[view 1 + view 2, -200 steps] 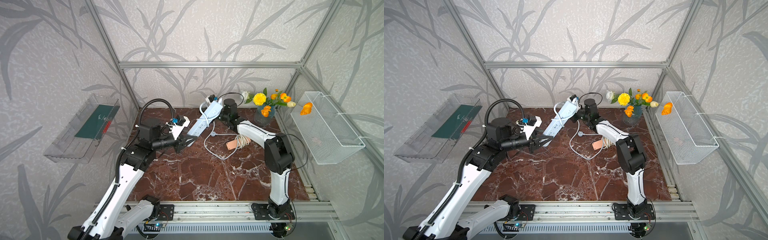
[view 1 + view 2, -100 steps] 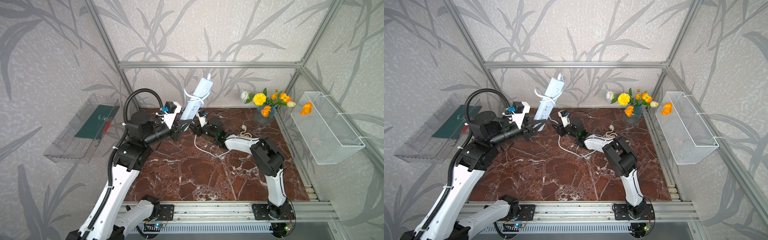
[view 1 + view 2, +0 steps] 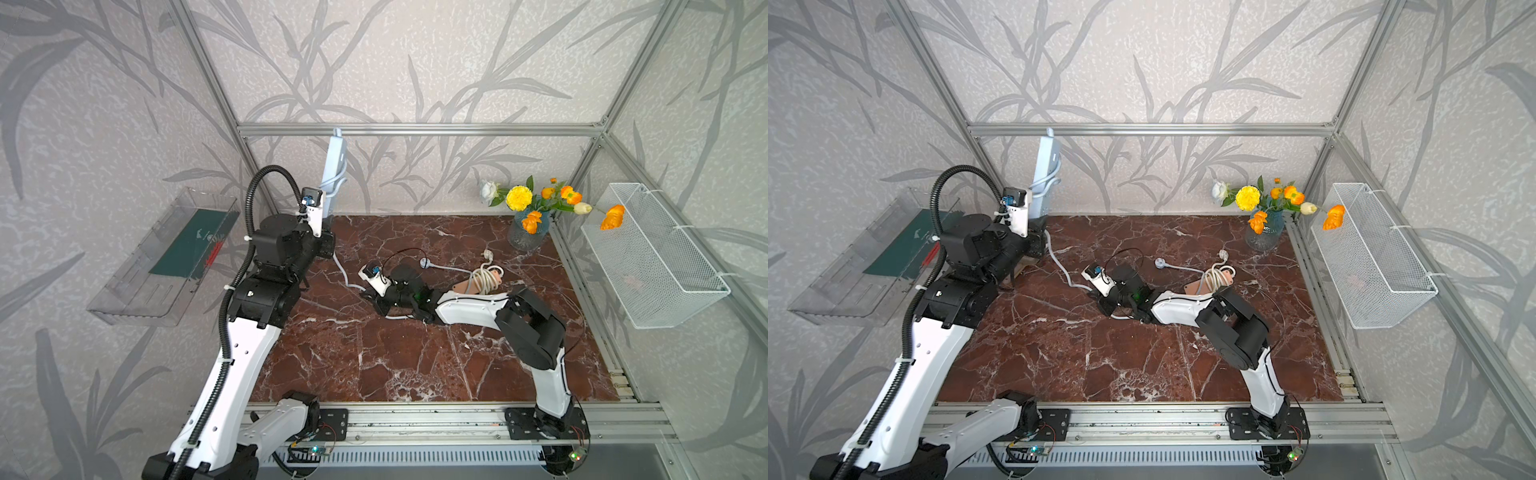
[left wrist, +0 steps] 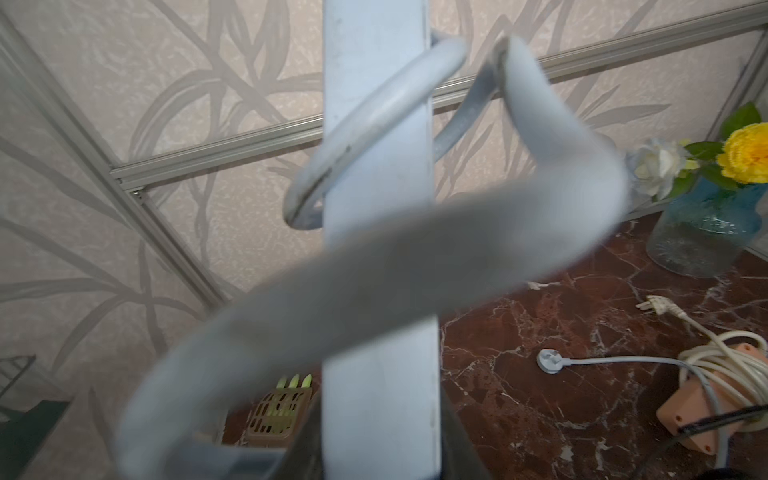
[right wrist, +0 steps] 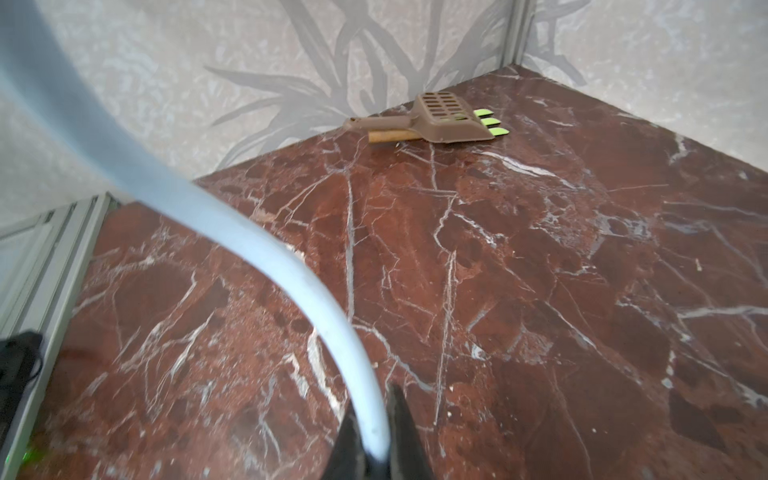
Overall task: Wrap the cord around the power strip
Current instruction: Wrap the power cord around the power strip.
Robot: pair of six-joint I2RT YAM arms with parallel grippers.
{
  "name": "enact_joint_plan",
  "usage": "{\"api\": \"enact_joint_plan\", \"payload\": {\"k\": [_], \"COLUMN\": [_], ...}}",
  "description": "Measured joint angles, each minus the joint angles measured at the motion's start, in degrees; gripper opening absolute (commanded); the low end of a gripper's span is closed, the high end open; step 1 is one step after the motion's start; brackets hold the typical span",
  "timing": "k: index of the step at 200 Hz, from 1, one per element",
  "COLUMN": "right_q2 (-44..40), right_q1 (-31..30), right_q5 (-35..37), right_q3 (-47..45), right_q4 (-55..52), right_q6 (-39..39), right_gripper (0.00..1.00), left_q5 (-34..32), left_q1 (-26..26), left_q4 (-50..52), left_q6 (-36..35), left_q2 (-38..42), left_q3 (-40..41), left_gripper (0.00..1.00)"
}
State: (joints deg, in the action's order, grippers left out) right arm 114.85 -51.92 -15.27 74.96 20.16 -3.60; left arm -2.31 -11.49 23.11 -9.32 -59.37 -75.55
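Note:
My left gripper (image 3: 329,226) (image 3: 1039,226) is shut on the lower end of the pale blue power strip (image 3: 334,170) (image 3: 1045,174), holding it upright near the back left corner. In the left wrist view the strip (image 4: 376,124) rises from the left gripper (image 4: 378,449) with two loops of the grey cord (image 4: 374,266) round it. The cord (image 3: 341,270) (image 3: 1061,268) drops to the marble and runs to my right gripper (image 3: 368,295) (image 3: 1096,297), low over the table's middle. The right gripper (image 5: 372,419) is shut on the cord (image 5: 291,266). Its round plug (image 3: 424,262) (image 3: 1160,262) lies loose behind.
A peach power strip wound with cream cord (image 3: 482,282) (image 3: 1214,280) lies by the right arm. A flower vase (image 3: 528,235) stands back right, a wire basket (image 3: 652,257) hangs on the right wall, a clear shelf (image 3: 166,257) on the left. A brown scoop (image 5: 436,122) lies back left.
The left arm swung the power strip from a tilt over mid-table to upright at the back left. The right gripper left the strip, dropped to the table and closed on the cord.

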Motion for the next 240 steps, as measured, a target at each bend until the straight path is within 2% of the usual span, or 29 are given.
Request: {"api": "enact_joint_plan", "payload": {"k": [34,52,112,147,180,205,222,240], "right_q2": [-0.83,-2.27,-8.70,-10.84,-8.79,0.63,6.23,10.60], "right_q1": [1.40,1.75,5.20,3.72,3.19,6.40,10.08,13.22], "right_q5": [-1.36,-1.22,-0.22,-1.92,-4.90,-8.98,-12.50,-14.47], "right_q3": [10.56,12.66,11.87,19.12,36.28,56.22,62.27,64.81], "right_q4": [-11.54,-15.41,-23.69,-28.59,-33.07,-36.76,-34.47,-31.61], "right_q6": [-13.51,-18.80,-29.20,-36.54,-39.69,-38.40,-33.79,-29.86], "right_gripper": [0.00,0.00,0.00,0.00,0.00,0.00,0.00,0.00], "left_q5": [-2.64,-3.85,-5.09,-4.66,4.28,12.15,16.98,21.77], "left_q1": [2.38,4.00,5.53,7.30,6.58,2.32,-0.66,-2.80], "left_q4": [0.46,1.38,3.56,7.02,12.17,15.78,16.20,16.65], "left_q6": [1.22,1.40,1.95,2.08,-0.15,-3.89,-5.81,-7.93], "left_q2": [0.04,0.04,-0.39,-5.53,-10.97,-10.01,-8.11,-6.40], "left_q3": [0.42,0.42,1.88,2.58,7.78,10.80,11.32,12.35], "left_gripper": [0.00,0.00,0.00,0.00,0.00,0.00,0.00,0.00]}}
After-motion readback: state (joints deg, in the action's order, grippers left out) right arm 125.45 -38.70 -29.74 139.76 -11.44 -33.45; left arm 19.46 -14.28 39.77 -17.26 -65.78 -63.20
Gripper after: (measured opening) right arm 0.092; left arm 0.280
